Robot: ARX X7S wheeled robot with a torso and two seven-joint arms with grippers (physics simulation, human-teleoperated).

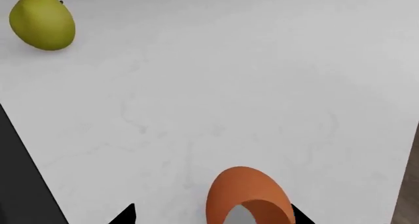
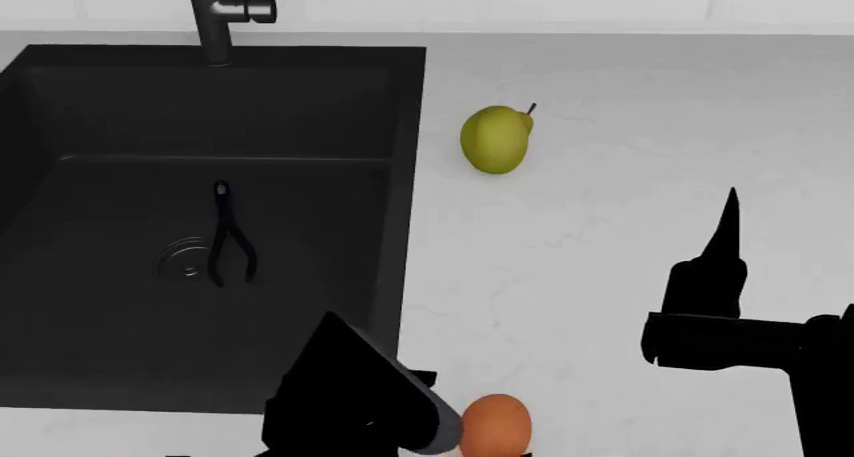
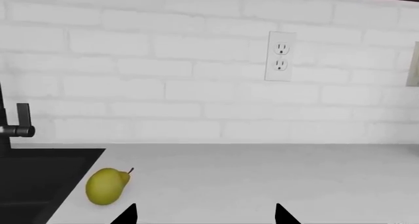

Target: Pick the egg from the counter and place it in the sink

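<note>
The orange-brown egg (image 1: 244, 194) lies on the white counter (image 1: 229, 87), between the fingertips of my left gripper (image 1: 213, 216). The gripper is open: the egg sits close to one fingertip (image 1: 299, 215), and a wide gap separates it from the other. In the head view the egg (image 2: 497, 424) shows at the counter's near edge, beside my left arm (image 2: 354, 397), just right of the black sink (image 2: 400, 187). My right gripper (image 2: 727, 247) is open and empty, raised over the counter to the right, its fingertips (image 3: 125, 214) wide apart.
A yellow-green pear (image 2: 497, 139) lies on the counter beyond the egg, near the sink's right rim; it also shows in the left wrist view (image 1: 42, 21) and the right wrist view (image 3: 105, 186). Dark pliers (image 2: 230, 237) lie by the drain (image 2: 184, 259). The faucet (image 2: 214, 7) stands behind.
</note>
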